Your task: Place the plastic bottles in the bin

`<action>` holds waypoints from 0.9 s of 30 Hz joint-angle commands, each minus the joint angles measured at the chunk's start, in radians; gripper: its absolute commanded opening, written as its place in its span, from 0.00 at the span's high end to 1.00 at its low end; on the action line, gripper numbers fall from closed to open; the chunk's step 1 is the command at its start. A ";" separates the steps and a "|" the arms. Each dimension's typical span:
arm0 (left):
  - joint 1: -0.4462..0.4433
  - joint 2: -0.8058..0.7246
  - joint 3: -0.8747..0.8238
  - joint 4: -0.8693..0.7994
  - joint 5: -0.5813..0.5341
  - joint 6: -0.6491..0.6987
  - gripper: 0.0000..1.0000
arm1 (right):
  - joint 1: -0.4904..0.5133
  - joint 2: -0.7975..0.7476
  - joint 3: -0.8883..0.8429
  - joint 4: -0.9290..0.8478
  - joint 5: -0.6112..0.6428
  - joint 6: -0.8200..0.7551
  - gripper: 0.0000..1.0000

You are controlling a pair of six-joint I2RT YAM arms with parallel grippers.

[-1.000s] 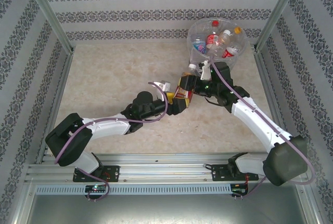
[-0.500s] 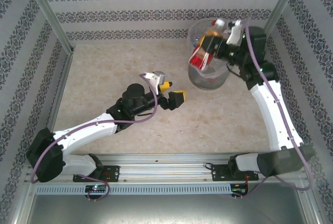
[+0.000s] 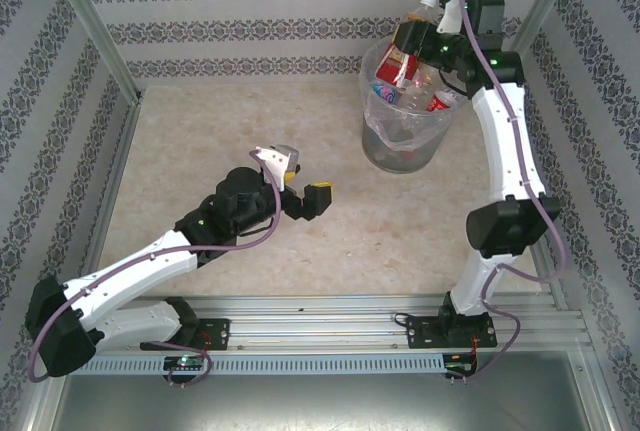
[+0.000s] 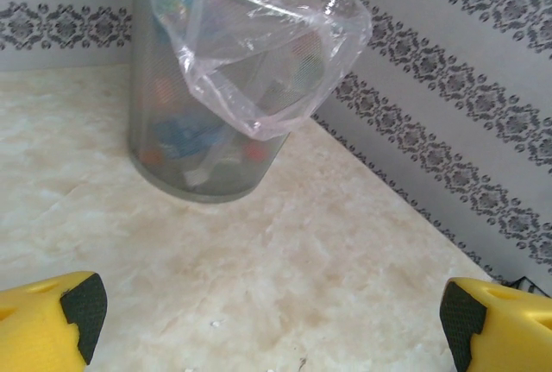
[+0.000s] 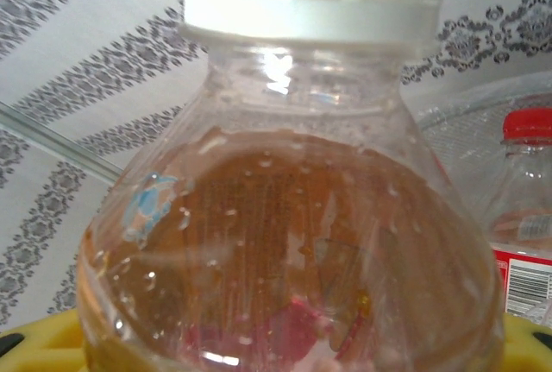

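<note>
Beige marbled counter (image 3: 200, 141), patterned walls; left hand (image 3: 305, 189) spread wide, empty, well apart from bin (image 3: 398, 151); right hand (image 3: 408, 49) apparently clamped on white-capped amber bottle (image 3: 420, 19) above bin rim

A cream, marble-patterned tabletop (image 3: 200, 131) — on it, near the far right corner, the translucent bag-lined bin (image 3: 400, 151) stands upright.
</note>
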 commanded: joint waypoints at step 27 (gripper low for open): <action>0.008 -0.083 -0.029 -0.100 -0.083 0.049 0.00 | 0.013 0.096 0.223 -0.250 0.248 -0.123 0.14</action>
